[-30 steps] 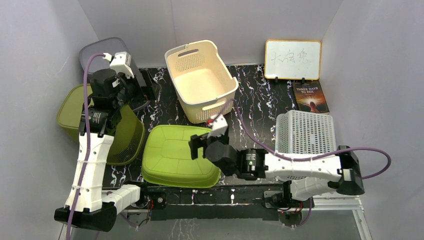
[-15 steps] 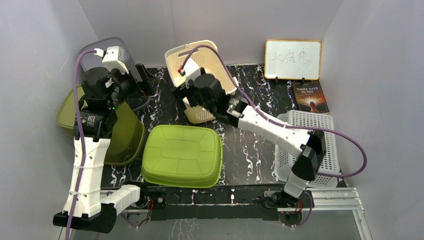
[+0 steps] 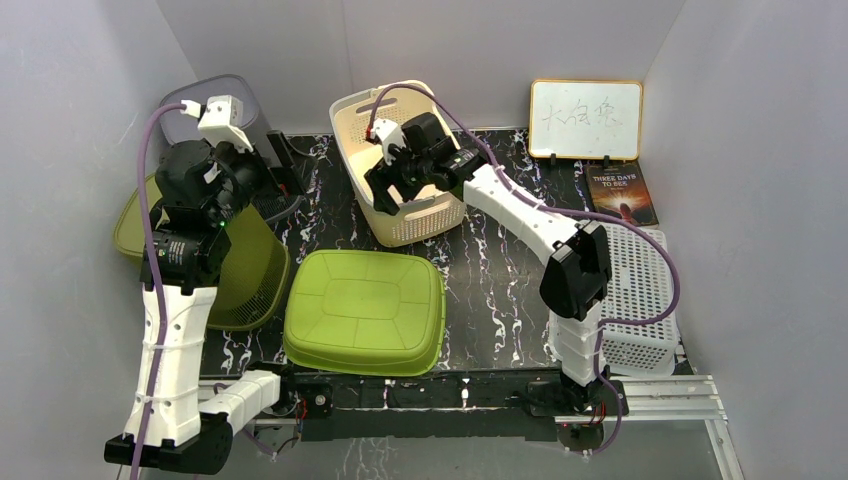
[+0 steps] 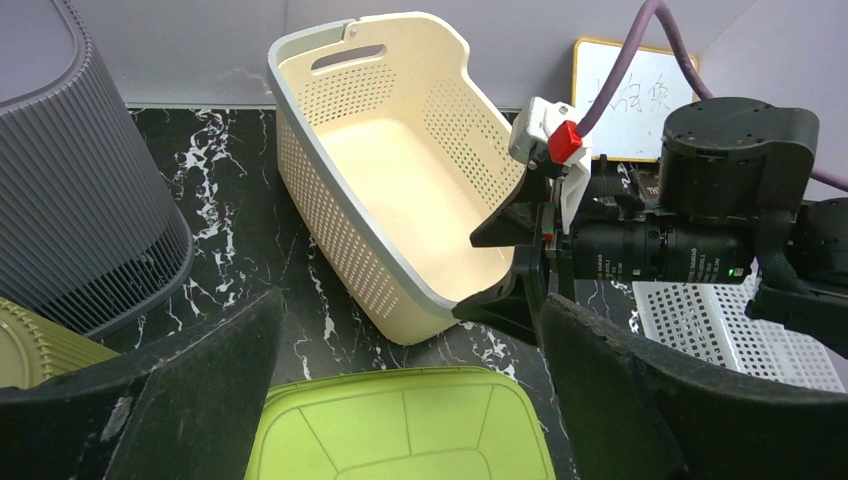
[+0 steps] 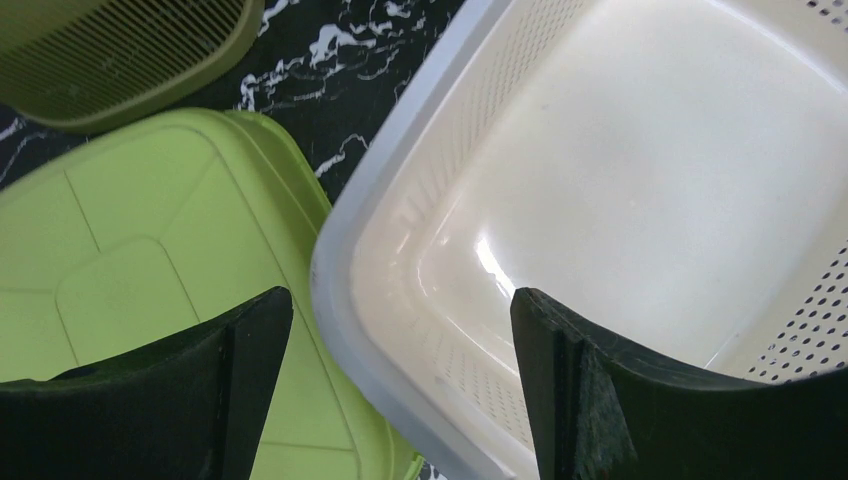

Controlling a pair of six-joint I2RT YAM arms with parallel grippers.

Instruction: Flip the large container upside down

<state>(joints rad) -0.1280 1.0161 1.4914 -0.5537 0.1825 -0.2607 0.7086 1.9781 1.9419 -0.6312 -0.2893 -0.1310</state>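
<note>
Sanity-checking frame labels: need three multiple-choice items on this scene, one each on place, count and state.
1. Where is the right gripper?
A. over the whiteboard
B. at the cream basket rim
C. on the book

2. How many green baskets are there?
A. one
B. two
C. three

3. How does the cream basket stand?
A. open side up
B. upside down
C. on its side

Answers:
1 B, its open fingers straddle the rim in the right wrist view.
2 B, one lies upside down in front and one is at the left.
3 A, its inside floor shows in every view.
</note>
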